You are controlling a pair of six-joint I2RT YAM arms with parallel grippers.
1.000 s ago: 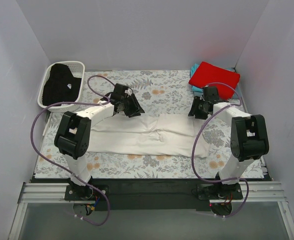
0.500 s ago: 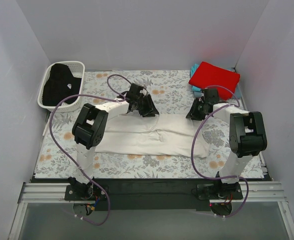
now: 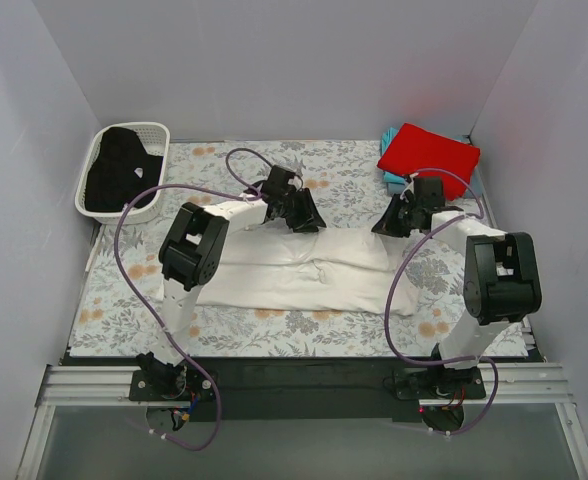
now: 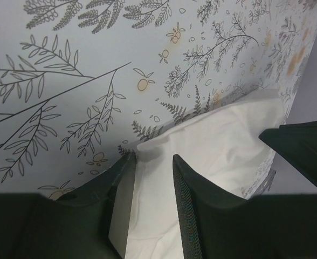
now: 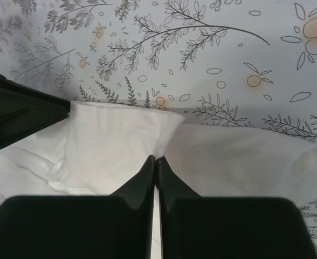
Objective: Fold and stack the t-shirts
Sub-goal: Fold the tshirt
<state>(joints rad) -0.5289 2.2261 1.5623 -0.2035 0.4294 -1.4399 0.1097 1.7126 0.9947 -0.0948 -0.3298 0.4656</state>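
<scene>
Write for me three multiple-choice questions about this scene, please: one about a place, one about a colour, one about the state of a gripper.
1. Where does the black cloth t-shirt lie?
A) in the white plastic lattice basket
B) at the near edge
C) at the far right corner

2. Which colour is the folded cloth t-shirt on top at the far right corner?
A) teal
B) red
C) white

3. How is the right gripper?
A) wide open
B) out of view
C) shut on the long white cloth t-shirt

Answers: 1 A, black cloth fills the basket. 2 B, its top is plainly red. 3 C, the fingers meet on a pinched white fold.
</scene>
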